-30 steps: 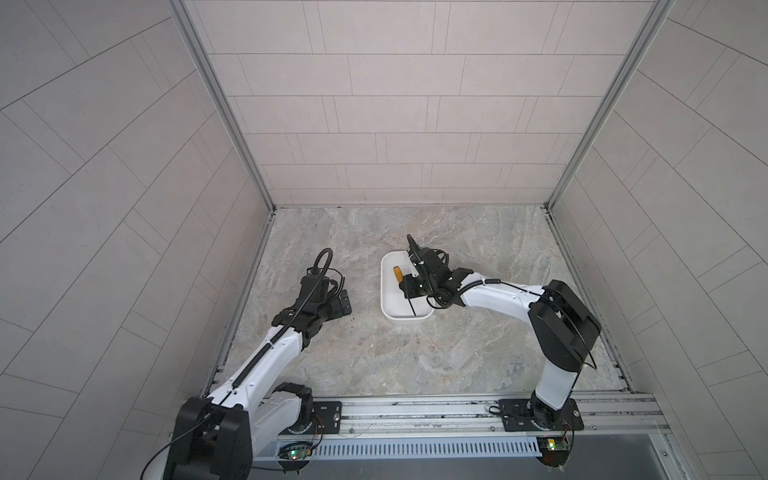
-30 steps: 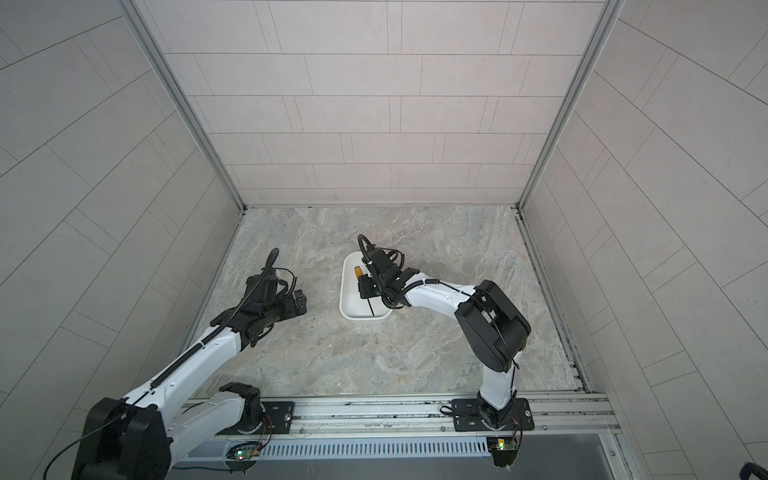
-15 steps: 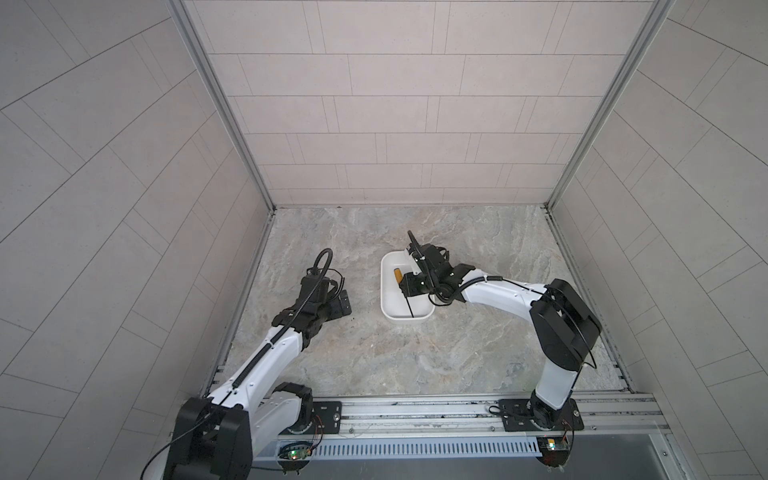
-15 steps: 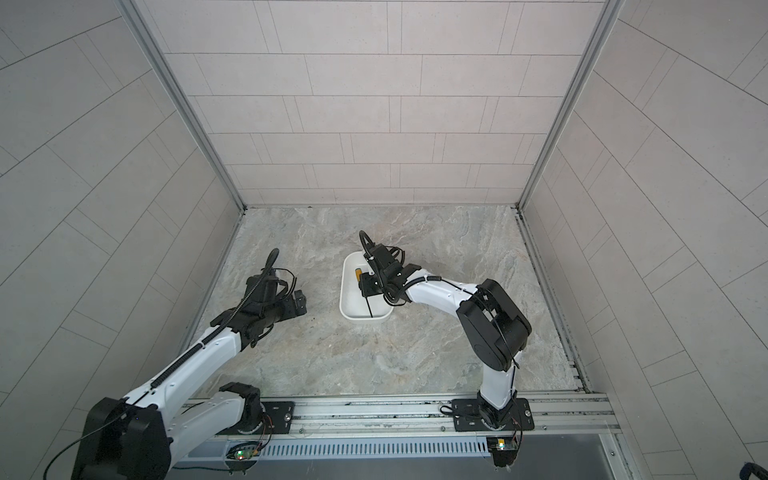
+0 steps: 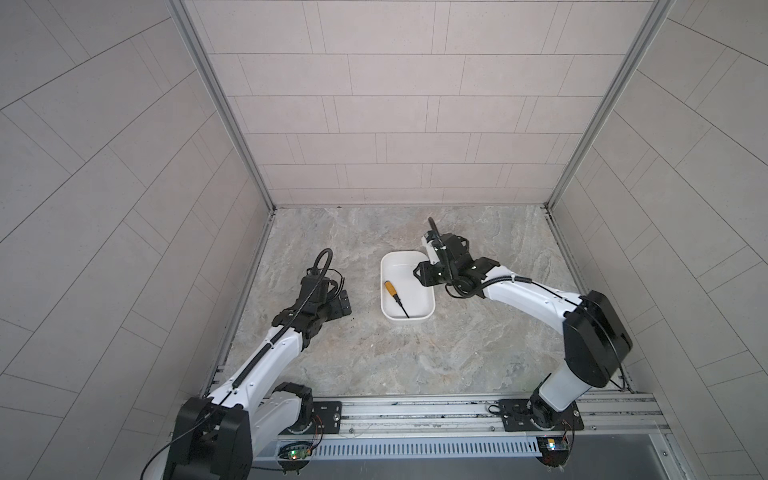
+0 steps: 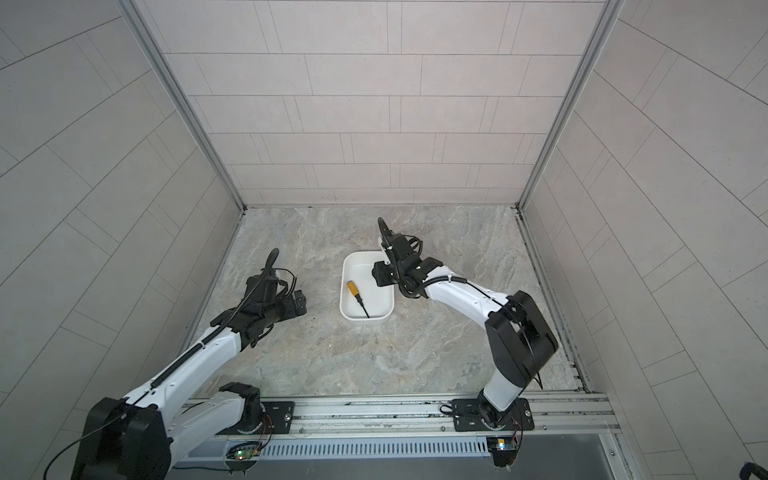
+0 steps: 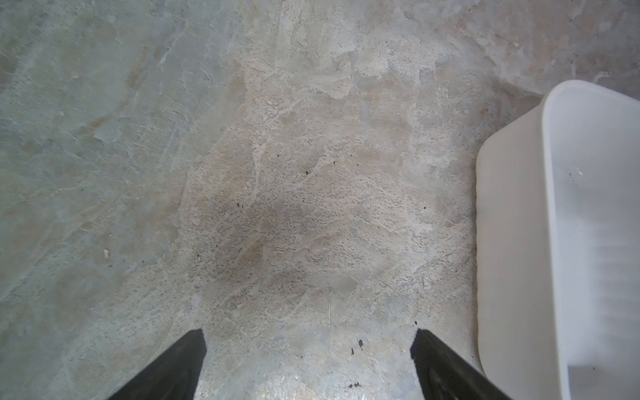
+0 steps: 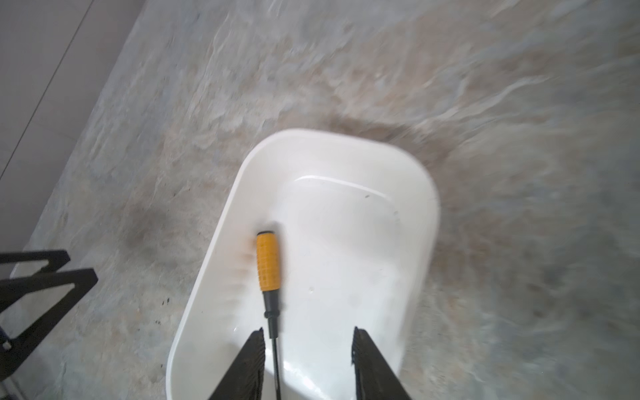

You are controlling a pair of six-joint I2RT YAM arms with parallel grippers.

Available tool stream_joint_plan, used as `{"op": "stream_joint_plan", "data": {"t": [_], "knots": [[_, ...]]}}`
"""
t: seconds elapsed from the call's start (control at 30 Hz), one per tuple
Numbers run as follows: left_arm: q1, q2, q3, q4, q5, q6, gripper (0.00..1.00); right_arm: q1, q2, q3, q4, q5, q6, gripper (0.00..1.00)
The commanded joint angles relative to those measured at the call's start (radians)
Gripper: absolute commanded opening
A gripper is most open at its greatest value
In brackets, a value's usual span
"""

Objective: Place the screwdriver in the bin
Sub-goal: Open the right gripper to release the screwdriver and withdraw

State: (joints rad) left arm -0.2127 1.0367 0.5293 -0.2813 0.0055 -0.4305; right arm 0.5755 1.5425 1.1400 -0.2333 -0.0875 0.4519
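The screwdriver point(image 5: 394, 293) point(image 6: 355, 293), with a yellow-orange handle point(image 8: 267, 263) and a thin dark shaft, lies flat on the floor of the white bin point(image 5: 417, 286) point(image 6: 376, 297) point(image 8: 346, 221), along its left side. My right gripper point(image 5: 419, 275) point(image 6: 377, 276) point(image 8: 308, 346) hangs over the bin's far right rim, open. In the right wrist view the shaft runs between its fingers without being gripped. My left gripper point(image 5: 344, 305) point(image 6: 300, 303) point(image 7: 308, 341) rests open and empty above the floor left of the bin point(image 7: 512, 242).
The marbled stone floor point(image 5: 395, 357) is walled by tiled panels on three sides, with a metal rail point(image 5: 415, 409) along the front. The left gripper's black fingers point(image 8: 45, 277) show at the edge of the right wrist view.
My right gripper has opened and let go of the screwdriver, which now lies in the bin. The gripper has drawn back toward the bin's far right rim. The left arm is still.
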Motion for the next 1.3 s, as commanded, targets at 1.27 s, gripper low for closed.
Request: {"op": "stream_joint_plan", "data": {"t": [1.27], "knots": [[-0.002, -0.009, -0.018, 0.013, -0.011, -0.007, 1.0, -0.41, -0.031, -0.71, 1.039, 0.551, -0.476, 0.63]]}}
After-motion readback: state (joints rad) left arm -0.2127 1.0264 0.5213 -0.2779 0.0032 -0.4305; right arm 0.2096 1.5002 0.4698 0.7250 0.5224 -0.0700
